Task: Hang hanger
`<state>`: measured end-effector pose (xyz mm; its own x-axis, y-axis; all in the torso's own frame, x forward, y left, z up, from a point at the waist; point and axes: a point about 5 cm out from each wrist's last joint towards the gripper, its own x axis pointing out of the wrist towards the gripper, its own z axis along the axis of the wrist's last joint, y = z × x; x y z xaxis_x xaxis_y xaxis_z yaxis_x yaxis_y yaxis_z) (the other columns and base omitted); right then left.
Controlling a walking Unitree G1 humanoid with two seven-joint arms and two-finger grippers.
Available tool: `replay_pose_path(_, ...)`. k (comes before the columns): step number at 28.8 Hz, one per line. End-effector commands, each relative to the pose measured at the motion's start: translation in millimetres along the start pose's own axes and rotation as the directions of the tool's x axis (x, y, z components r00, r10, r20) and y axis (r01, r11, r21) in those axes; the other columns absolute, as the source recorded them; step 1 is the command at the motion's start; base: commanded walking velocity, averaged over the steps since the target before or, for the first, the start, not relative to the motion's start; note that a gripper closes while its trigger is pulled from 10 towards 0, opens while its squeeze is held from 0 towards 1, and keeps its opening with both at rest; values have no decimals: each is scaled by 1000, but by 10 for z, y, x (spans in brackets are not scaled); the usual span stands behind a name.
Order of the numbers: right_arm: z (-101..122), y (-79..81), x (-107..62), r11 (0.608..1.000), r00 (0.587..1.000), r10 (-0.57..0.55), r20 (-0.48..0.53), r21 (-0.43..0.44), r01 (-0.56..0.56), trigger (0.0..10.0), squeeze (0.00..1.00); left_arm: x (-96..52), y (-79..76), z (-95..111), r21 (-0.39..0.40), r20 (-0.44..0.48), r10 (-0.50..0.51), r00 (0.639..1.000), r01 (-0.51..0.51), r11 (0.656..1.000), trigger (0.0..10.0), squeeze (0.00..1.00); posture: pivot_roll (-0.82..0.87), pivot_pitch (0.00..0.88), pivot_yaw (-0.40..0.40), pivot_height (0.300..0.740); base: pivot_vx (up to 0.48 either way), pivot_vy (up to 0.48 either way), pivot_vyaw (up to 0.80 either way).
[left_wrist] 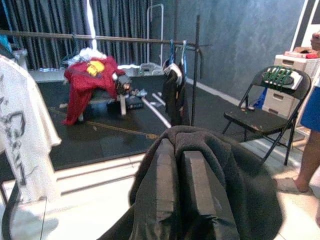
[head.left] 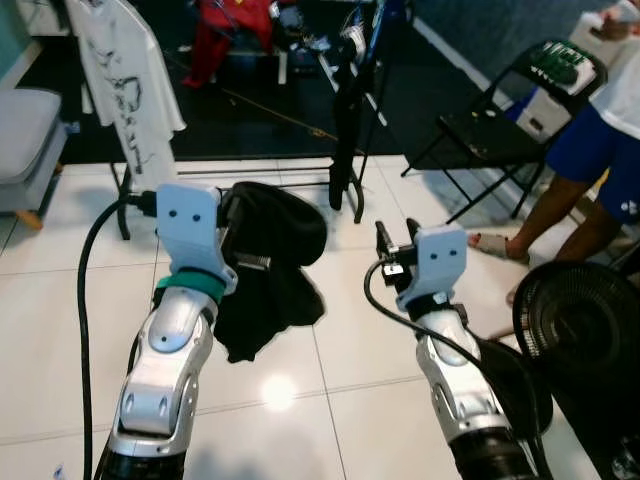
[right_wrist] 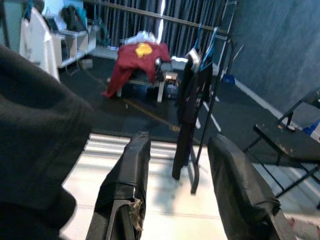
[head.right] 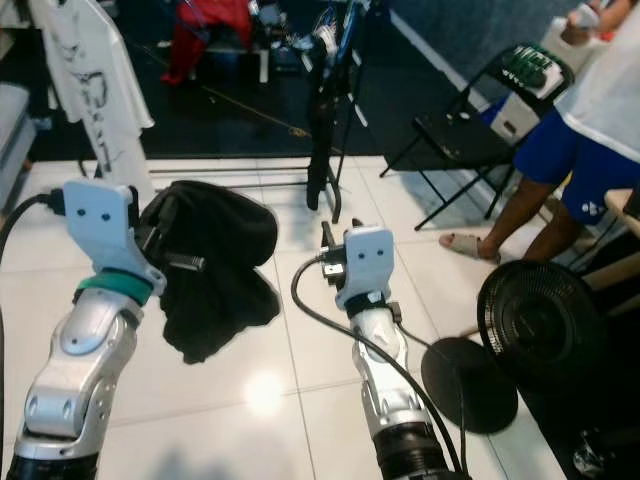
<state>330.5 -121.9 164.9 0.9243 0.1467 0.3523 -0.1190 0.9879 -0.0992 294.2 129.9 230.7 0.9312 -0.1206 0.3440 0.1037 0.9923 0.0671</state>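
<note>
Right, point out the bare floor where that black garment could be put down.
Bare white tile lies left of the left pincer, which holds the black garment. More lies between both arms, near the glare spot. The open right pincer has clear tile ahead. Crowded: the fan, person and folding chair on the right, clothes rack ahead.

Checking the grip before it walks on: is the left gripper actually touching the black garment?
Touching. In the left wrist view the left gripper has its fingers pressed together, with the black garment draped over and around them.
</note>
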Motion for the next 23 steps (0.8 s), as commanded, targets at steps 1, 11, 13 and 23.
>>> replay_pose_path(1, -7, -37, -10, 1000, 1000, -8, -3, -8, 8, 10000, 0, 7, -28, 32, 15, 27, -6, 1000, 6, 1000, 10000, 0, 5, 54, -15, 740, 480, 0, 0)
replay_pose_path(11, 14, 25, 1, 1000, 1000, 21, 9, 5, -21, 10000, 0, 8, -1, -6, 39, 16, 8, 1000, -9, 999, 10000, 0, 5, 49, -17, 740, 480, 0, 0)
replay_pose_path(13, 12, 37, -3, 1000, 1000, 27, 9, 9, -27, 10000, 0, 7, 1, -7, 40, 16, 9, 1000, -10, 999, 10000, 0, 5, 48, -17, 740, 480, 0, 0)
replay_pose_path(23, -10, 37, -11, 1000, 1000, 28, -2, 11, -28, 10000, 0, 13, -8, 4, 37, 22, 5, 1000, -6, 999, 10000, 0, 4, 50, -13, 740, 480, 0, 0)
